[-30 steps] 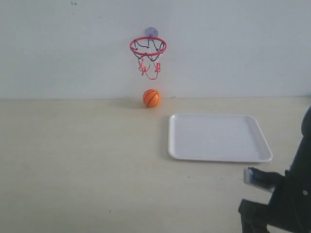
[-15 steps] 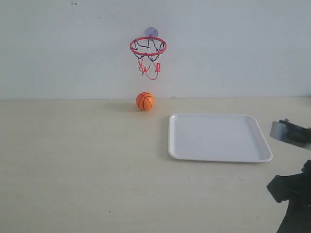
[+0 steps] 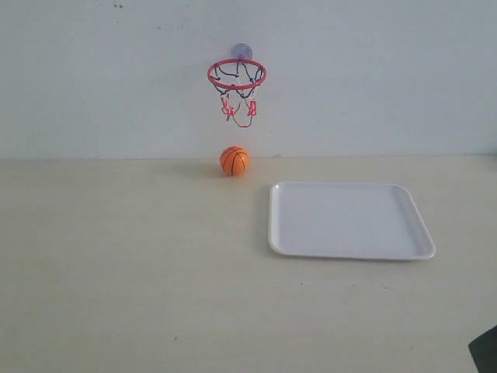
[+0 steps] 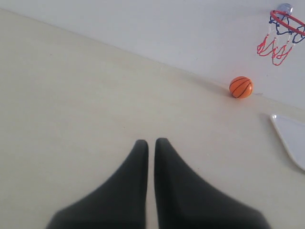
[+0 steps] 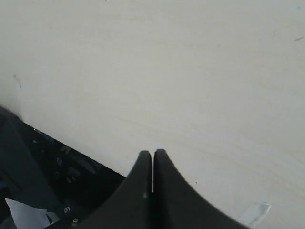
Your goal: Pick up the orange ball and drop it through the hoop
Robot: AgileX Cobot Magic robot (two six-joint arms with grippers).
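Note:
The orange ball (image 3: 234, 161) rests on the table against the back wall, almost straight below the hoop (image 3: 237, 74), whose red ring and dangling net hang from a suction cup on the wall. The left wrist view shows the ball (image 4: 241, 87) far off and the hoop (image 4: 284, 21) at the frame's corner. My left gripper (image 4: 147, 142) is shut and empty, low over bare table; it is out of the exterior view. My right gripper (image 5: 153, 152) is shut and empty near the table's edge. Only a dark corner of the right arm (image 3: 486, 352) shows in the exterior view.
A white tray (image 3: 349, 220) lies empty to the right of the ball, its corner (image 4: 290, 138) visible in the left wrist view. Dark machinery (image 5: 43, 176) lies beyond the table edge in the right wrist view.
The right arm has pulled back up and right, almost out of the exterior view. The ball has shifted slightly along the wall, left and then a little back.

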